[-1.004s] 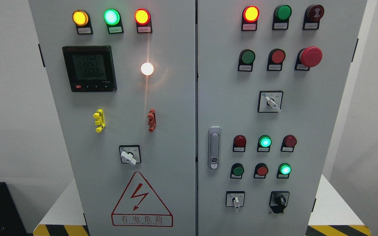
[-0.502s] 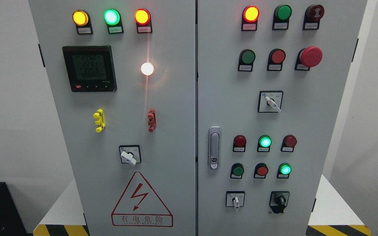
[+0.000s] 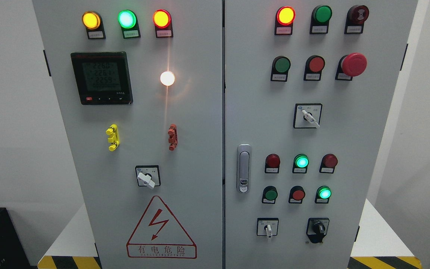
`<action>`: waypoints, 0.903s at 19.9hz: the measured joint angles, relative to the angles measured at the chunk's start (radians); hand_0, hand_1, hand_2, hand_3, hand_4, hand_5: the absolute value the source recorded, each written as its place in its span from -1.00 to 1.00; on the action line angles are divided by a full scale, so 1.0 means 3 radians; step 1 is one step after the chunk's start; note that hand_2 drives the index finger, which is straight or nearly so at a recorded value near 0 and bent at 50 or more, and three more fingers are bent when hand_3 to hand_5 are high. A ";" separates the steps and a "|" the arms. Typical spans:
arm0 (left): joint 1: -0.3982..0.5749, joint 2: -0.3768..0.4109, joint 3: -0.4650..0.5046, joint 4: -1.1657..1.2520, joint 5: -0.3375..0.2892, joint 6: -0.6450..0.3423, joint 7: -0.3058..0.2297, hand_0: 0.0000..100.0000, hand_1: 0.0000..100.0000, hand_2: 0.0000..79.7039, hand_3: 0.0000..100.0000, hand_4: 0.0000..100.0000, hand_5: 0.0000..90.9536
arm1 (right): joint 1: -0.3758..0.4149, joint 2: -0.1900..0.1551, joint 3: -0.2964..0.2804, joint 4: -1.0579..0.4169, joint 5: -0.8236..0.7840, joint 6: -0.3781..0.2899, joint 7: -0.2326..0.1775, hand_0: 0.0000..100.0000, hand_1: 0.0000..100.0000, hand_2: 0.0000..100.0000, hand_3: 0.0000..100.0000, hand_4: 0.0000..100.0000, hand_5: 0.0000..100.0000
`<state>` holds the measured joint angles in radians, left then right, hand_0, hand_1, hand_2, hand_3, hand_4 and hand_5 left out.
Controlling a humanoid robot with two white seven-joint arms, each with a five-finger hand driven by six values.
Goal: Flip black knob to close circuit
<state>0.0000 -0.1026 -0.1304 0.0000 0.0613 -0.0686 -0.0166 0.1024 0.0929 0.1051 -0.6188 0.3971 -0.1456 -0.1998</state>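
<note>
Looking at a grey control cabinet (image 3: 185, 149) head-on, no robot hand showing anywhere, so can't tell what the fingers are doing, wide or curled or otherwise. Can't call which arm is nearer from the arms themselves either.

Sitting low on the right door: the black knob (image 3: 317, 228), bottom row, right-hand spot, well toward the lower right of the head view. Pointing roughly straight up and down, handle's long axis near vertical, maybe leaning a touch. Guessing the right hand as the better pick, going by which side the knob is on.

Crowding it a bit: white selector switch (image 3: 268, 228) just beside it on the left, same row. Sitting above: a row of small buttons ending in a lit green lamp (image 3: 324, 193). Further left, the silver door latch (image 3: 243, 168), well apart. Nothing blocking the front of the knob. Big red mushroom stop (image 3: 354, 64) hanging way up top, far clear.

Probably needing a pinch across the handle and a twist, while staying off that white neighbour.
</note>
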 measured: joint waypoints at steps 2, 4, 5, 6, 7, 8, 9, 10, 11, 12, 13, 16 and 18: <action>0.0000 0.0000 0.0000 0.0000 0.0000 0.0000 0.0000 -0.76 0.11 -1.00 -1.00 -1.00 -1.00 | 0.0011 -0.0006 -0.0005 -0.0181 0.0168 0.0019 -0.0012 -1.00 -0.85 0.81 1.00 0.74 0.86; 0.0000 0.0000 0.0000 0.0000 0.0000 0.0000 0.0000 -0.76 0.11 -1.00 -1.00 -1.00 -1.00 | 0.0038 -0.0010 -0.0040 -0.0372 0.0385 0.0034 0.0027 -1.00 -1.00 0.82 1.00 0.77 0.87; 0.0000 0.0000 0.0000 0.0000 0.0000 0.0000 0.0000 -0.76 0.11 -1.00 -1.00 -1.00 -1.00 | 0.0053 -0.0012 -0.0069 -0.0480 0.0495 0.0037 0.0069 -1.00 -1.00 0.83 1.00 0.77 0.87; 0.0000 0.0000 0.0000 0.0000 0.0000 0.0000 0.0000 -0.76 0.11 -1.00 -1.00 -1.00 -1.00 | 0.0065 -0.0014 -0.0092 -0.0584 0.0613 0.0038 0.0117 -1.00 -1.00 0.83 1.00 0.78 0.87; 0.0000 0.0000 0.0000 0.0000 0.0000 0.0000 0.0000 -0.76 0.11 -1.00 -1.00 -1.00 -1.00 | 0.0076 -0.0018 -0.0115 -0.0692 0.0720 0.0038 0.0159 -1.00 -1.00 0.83 1.00 0.79 0.88; 0.0000 0.0000 0.0000 0.0000 0.0000 0.0000 0.0000 -0.76 0.11 -1.00 -1.00 -1.00 -1.00 | 0.0084 -0.0020 -0.0136 -0.0802 0.0819 0.0038 0.0177 -1.00 -1.00 0.82 1.00 0.79 0.88; 0.0000 0.0000 0.0000 0.0000 0.0000 0.0000 0.0000 -0.76 0.11 -1.00 -1.00 -1.00 -1.00 | 0.0091 -0.0023 -0.0154 -0.0904 0.0914 0.0038 0.0200 -1.00 -1.00 0.83 1.00 0.79 0.88; 0.0000 0.0000 0.0000 0.0000 0.0000 0.0000 0.0000 -0.76 0.11 -1.00 -1.00 -1.00 -1.00 | 0.0097 -0.0025 -0.0172 -0.1009 0.1013 0.0038 0.0215 -1.00 -1.00 0.83 1.00 0.79 0.88; 0.0000 0.0000 0.0000 0.0000 0.0000 0.0000 0.0000 -0.76 0.11 -1.00 -1.00 -1.00 -1.00 | 0.0105 -0.0026 -0.0187 -0.1116 0.1104 0.0037 0.0223 -1.00 -1.00 0.84 1.00 0.79 0.89; 0.0000 0.0000 0.0000 0.0000 0.0000 0.0000 0.0000 -0.76 0.11 -1.00 -1.00 -1.00 -1.00 | 0.0113 -0.0027 -0.0201 -0.1209 0.1181 0.0037 0.0229 -1.00 -1.00 0.84 1.00 0.79 0.90; 0.0000 0.0000 0.0000 0.0000 0.0000 0.0000 0.0000 -0.76 0.11 -1.00 -1.00 -1.00 -1.00 | 0.0123 -0.0027 -0.0214 -0.1320 0.1262 0.0036 0.0251 -1.00 -1.00 0.84 1.00 0.79 0.90; 0.0000 0.0000 0.0000 0.0000 0.0000 0.0000 0.0000 -0.76 0.11 -1.00 -1.00 -1.00 -1.00 | 0.0169 -0.0015 -0.0265 -0.1639 0.1492 0.0052 0.0374 -1.00 -1.00 0.84 1.00 0.80 0.91; 0.0000 0.0000 0.0000 0.0000 0.0000 0.0000 0.0000 -0.76 0.11 -1.00 -1.00 -1.00 -1.00 | 0.0201 -0.0007 -0.0307 -0.1837 0.1665 0.0076 0.0420 -1.00 -1.00 0.85 1.00 0.80 0.91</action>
<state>0.0000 -0.1027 -0.1304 0.0000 0.0613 -0.0686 -0.0167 0.1627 0.0908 0.0129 -1.1698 0.8966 -0.1229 -0.0739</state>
